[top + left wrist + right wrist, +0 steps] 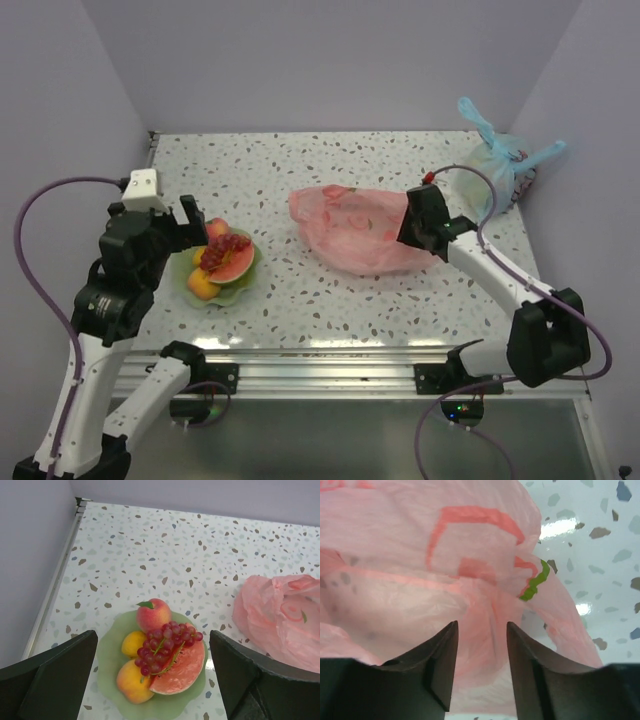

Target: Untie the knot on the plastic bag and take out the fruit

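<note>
The fruit (pixel 222 260) lies in a green bowl (pixel 243 288) at the left: a peach (pixel 153 614), a yellow fruit (pixel 133 643), an orange fruit (pixel 133 682), a watermelon slice (pixel 184 670) and a grape cluster (pixel 165 642) on top. My left gripper (pixel 192 232) hangs open high above the bowl, its fingers (pixel 55 675) wide on either side and touching nothing. The pink plastic bag (pixel 350 228) lies flat and slack mid-table. My right gripper (pixel 412 232) is at its right edge, jaws apart, with loose pink film (pixel 480 605) between them. The knot is out of view.
A light blue tied bag (pixel 497 155) stands at the back right corner by the wall. A metal rail (pixel 320 360) runs along the table's near edge. Grey walls close the left, back and right sides.
</note>
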`<action>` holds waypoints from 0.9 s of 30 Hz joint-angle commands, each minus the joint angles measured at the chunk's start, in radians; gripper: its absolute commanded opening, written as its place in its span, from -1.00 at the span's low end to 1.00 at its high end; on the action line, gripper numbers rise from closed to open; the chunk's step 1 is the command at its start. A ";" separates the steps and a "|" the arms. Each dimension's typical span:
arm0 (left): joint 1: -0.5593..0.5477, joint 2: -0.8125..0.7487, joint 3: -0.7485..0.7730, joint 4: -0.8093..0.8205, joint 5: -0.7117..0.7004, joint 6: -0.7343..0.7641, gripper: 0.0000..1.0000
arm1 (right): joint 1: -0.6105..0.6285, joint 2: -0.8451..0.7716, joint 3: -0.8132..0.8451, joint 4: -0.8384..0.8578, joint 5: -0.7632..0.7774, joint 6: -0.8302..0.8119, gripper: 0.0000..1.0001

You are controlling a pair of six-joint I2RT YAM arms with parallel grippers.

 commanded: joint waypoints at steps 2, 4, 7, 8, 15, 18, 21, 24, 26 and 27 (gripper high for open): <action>0.005 -0.063 0.038 -0.067 -0.086 -0.061 1.00 | -0.005 -0.021 0.103 -0.050 0.030 0.025 0.46; 0.005 -0.113 0.035 -0.069 -0.089 -0.072 1.00 | -0.005 -0.075 0.128 -0.102 0.032 -0.006 0.73; 0.005 -0.173 0.038 -0.083 -0.128 -0.079 1.00 | -0.005 -0.162 0.194 -0.185 0.023 -0.055 0.97; 0.003 -0.183 0.054 -0.095 -0.145 -0.081 1.00 | -0.005 -0.183 0.206 -0.205 0.018 -0.067 0.97; 0.005 -0.244 0.173 -0.225 -0.276 -0.093 1.00 | -0.005 -0.433 0.335 -0.404 0.024 -0.165 0.97; 0.005 -0.281 0.210 -0.261 -0.308 -0.079 1.00 | -0.005 -0.555 0.381 -0.476 0.040 -0.208 0.97; 0.005 -0.318 0.253 -0.293 -0.297 -0.079 1.00 | -0.005 -0.688 0.412 -0.540 0.087 -0.219 0.97; 0.005 -0.377 0.281 -0.317 -0.296 -0.096 1.00 | -0.005 -0.834 0.400 -0.553 0.136 -0.225 0.97; 0.005 -0.407 0.285 -0.321 -0.299 -0.104 1.00 | -0.005 -0.938 0.388 -0.548 0.153 -0.248 0.97; 0.005 -0.433 0.284 -0.320 -0.299 -0.104 1.00 | -0.004 -0.966 0.384 -0.547 0.167 -0.257 0.97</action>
